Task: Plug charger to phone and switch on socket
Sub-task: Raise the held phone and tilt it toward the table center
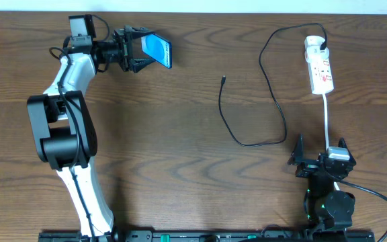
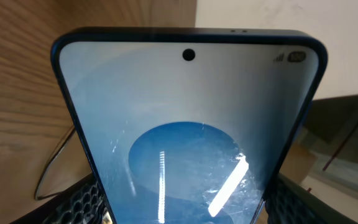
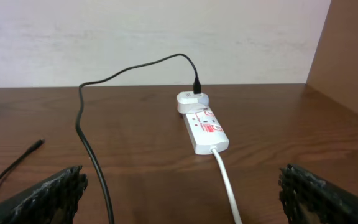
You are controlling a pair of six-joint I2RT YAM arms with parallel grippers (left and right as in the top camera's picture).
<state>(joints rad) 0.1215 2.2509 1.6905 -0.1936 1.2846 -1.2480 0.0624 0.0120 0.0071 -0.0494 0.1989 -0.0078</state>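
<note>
Nearest the base, we find the right tool [image 1: 321, 144] released: its two black ribbed fingers [image 3: 48, 196] stand wide apart with nothing between them, well above the dark brown wooden tabletop [image 1: 180, 168]. A thick white cord [image 1: 327, 117] runs from beside this tool to the near end of the white elongated power strip with red switches [image 1: 320, 67].

Between the two arms lies the long thin black charger cable [image 3: 80, 118]. It loops across the tabletop, and its small connector tip [image 1: 224, 79] lies free on the wood, well apart from both tools.

Farther back on the right, the power strip lies flat. The charger's black plug [image 3: 196, 84] sits in a white adapter at the far end of the strip. We cannot tell the switch positions.

At the far left, the left tool [image 1: 143, 50] is clenched on the black-edged rectangular smartphone with a blue screen [image 1: 158, 50]. The fingers [image 2: 79, 202] grip its two long edges. The phone is held tilted, its camera-hole end pointing back toward the tool. It does not touch the tabletop.
</note>
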